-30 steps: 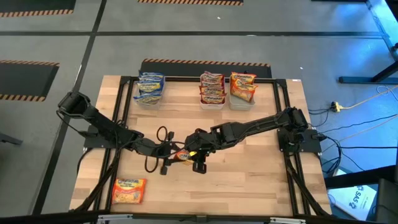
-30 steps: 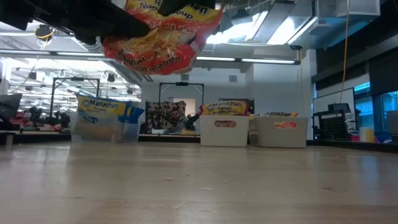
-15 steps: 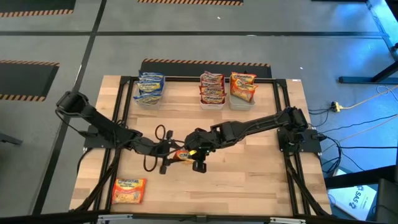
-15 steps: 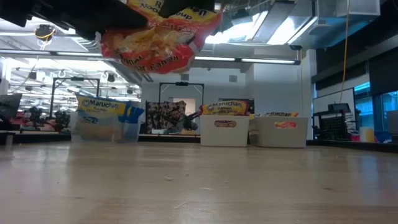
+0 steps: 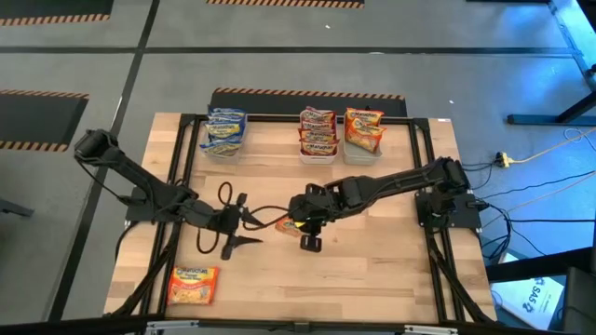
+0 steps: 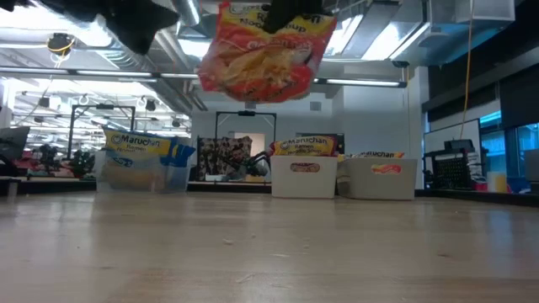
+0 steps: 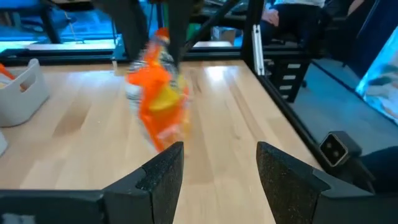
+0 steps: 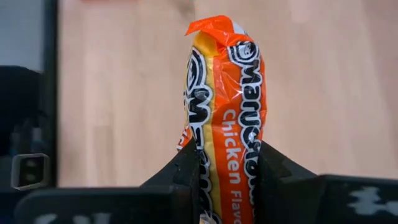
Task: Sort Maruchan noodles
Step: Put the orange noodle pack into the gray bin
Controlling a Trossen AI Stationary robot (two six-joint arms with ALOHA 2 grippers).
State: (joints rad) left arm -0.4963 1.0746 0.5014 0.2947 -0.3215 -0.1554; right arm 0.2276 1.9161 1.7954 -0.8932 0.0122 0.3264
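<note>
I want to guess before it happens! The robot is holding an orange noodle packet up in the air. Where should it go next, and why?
Probably the right gripper, shut on the orange packet, should carry it toward the far bin of orange packets. The left gripper is open and clear.

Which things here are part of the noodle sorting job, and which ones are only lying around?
Part of the job:
- orange Maruchan packet held in the right gripper
- orange packet lying at the table's near left corner
- blue packets, red packets and orange packets in three bins
- left gripper, open

Only lying around:
- cables on the floor
</note>
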